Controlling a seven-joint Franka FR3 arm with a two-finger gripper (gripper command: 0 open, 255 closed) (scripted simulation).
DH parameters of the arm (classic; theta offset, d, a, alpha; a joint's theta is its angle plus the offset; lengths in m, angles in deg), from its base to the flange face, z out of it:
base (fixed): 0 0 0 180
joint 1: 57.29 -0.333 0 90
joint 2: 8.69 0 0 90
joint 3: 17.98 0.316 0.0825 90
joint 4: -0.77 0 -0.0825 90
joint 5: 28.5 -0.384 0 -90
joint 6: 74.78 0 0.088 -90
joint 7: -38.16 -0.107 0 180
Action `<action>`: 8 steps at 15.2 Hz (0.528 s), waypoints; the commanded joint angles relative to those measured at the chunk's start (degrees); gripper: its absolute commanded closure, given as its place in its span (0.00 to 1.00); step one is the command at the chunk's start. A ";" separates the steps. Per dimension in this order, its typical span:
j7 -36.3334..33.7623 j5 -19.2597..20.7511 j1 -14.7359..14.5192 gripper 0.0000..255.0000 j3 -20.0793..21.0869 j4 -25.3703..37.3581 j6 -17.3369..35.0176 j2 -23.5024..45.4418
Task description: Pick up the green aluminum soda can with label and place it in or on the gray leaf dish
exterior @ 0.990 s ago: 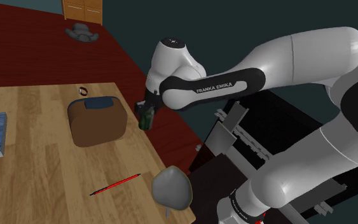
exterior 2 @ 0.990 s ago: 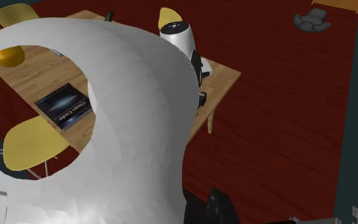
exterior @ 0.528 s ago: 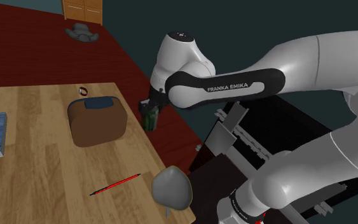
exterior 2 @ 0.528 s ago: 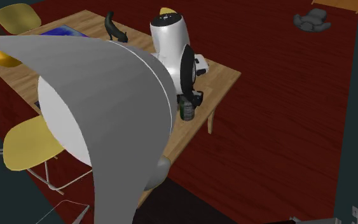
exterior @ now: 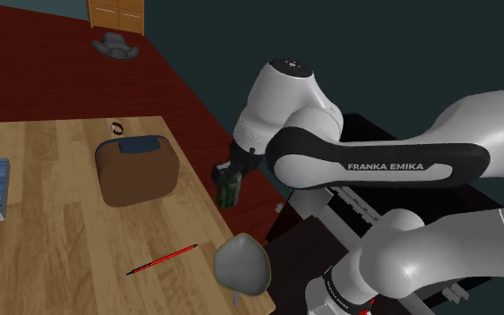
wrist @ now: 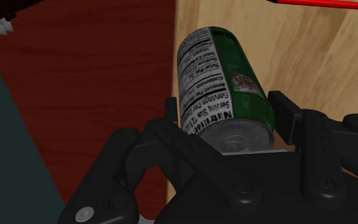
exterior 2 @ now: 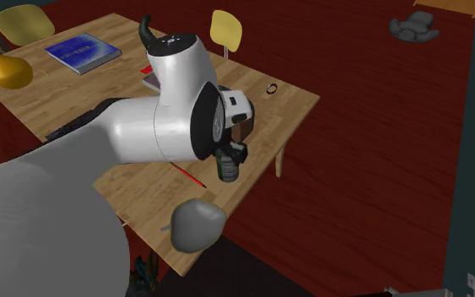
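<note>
Waiting at the table's (exterior: pixel 53 242) near corner is the grey leaf dish (exterior: pixel 241 264). Just beyond it, over the table's edge, the gripper (exterior: pixel 230 183), clenched on the green labelled can (wrist: pixel 225 70), has swung closer, so the carry is nearly done. Farther in, a red pencil (exterior: pixel 162 259) and a brown case (exterior: pixel 135 170) lie clear of its path.

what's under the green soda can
The green labelled soda can, clasped by the black end effector, hangs over the light wooden table's edge, with dark red floor beside it. The spot directly beneath is covered by the can.
</note>
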 commanded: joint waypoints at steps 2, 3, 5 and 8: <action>-1.40 -2.92 -3.77 1.00 0.46 -3.89 -3.24 -7.06; -1.93 -3.75 -5.00 1.00 0.61 -4.95 -4.45 -9.25; -3.16 -5.35 -7.54 1.00 1.03 -6.85 -7.06 -13.59; -5.48 -7.63 -11.50 1.00 1.92 -9.10 -11.45 -19.89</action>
